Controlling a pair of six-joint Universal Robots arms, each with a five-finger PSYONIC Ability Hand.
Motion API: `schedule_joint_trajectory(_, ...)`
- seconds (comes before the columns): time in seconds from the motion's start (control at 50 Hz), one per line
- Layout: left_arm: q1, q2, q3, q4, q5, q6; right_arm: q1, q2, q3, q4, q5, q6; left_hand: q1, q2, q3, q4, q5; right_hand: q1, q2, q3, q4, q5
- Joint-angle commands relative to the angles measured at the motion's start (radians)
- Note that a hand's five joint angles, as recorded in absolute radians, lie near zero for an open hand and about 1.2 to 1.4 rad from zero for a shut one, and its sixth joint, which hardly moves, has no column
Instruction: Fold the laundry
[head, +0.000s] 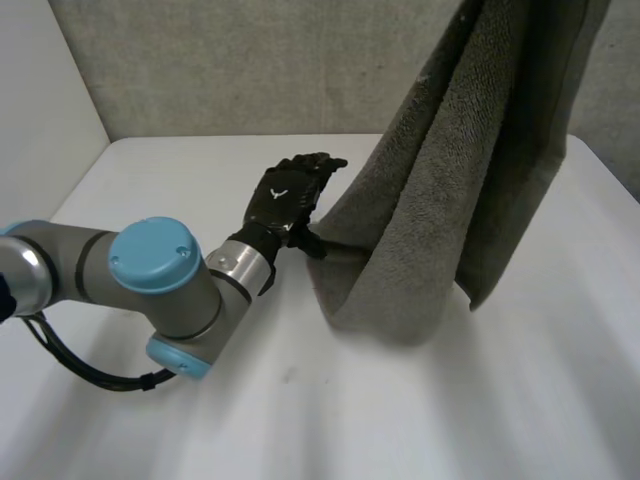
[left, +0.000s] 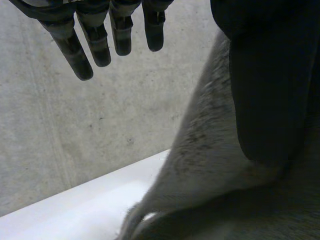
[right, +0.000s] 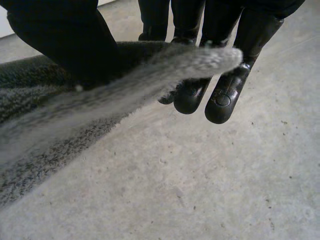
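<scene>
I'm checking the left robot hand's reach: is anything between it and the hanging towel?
Nothing visible stands between them. The left robot hand is right beside the lower edge of the towel, over the table.

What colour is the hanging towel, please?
The towel is plain grey, without any pattern; the head view shows it best.
</scene>
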Motion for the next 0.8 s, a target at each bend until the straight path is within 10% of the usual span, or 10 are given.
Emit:
schedule_joint_trajectory(0.02,-0.016,-0.080,0.085,-0.006,0.007,-0.043,0.021,-0.059,0.006,0.002,0.005,0.001,0.236,0.234,0.235,0.235,0.235,0.423,0.221,0.214,0.202,0.238)
schedule_joint_trajectory(0.08,-0.031,-0.093,0.092,-0.006,0.013,-0.060,0.021,-0.067,0.006,0.002,0.006,0.001,0.369,0.367,0.368,0.368,0.368,0.423,0.221,0.214,0.202,0.238)
schedule_joint_trajectory(0.12,-0.053,-0.119,0.112,-0.003,0.015,-0.082,0.019,-0.071,0.008,0.002,0.006,0.001,1.017,1.015,1.016,1.016,1.015,0.423,0.221,0.214,0.202,0.238)
schedule_joint_trajectory(0.16,-0.059,-0.128,0.122,-0.003,0.006,-0.083,0.010,-0.070,0.011,0.002,0.008,0.000,1.163,1.161,1.162,1.162,1.162,0.423,0.221,0.214,0.202,0.238)
schedule_joint_trajectory(0.3,-0.025,-0.111,0.142,-0.011,-0.062,-0.077,0.004,-0.055,0.016,0.002,0.009,0.000,1.165,1.163,1.163,1.163,1.163,0.423,0.221,0.214,0.202,0.238)
schedule_joint_trajectory(0.54,0.324,0.289,0.045,-0.077,-0.163,0.015,-0.110,0.014,0.080,0.002,0.008,0.009,1.165,1.163,1.163,1.163,1.163,0.423,0.221,0.214,0.202,0.238)
schedule_joint_trajectory(0.8,0.385,0.698,-0.251,-0.305,0.152,0.444,-0.134,0.129,0.203,0.092,0.000,-0.002,1.165,1.163,1.163,1.163,1.163,0.423,0.221,0.214,0.202,0.238)
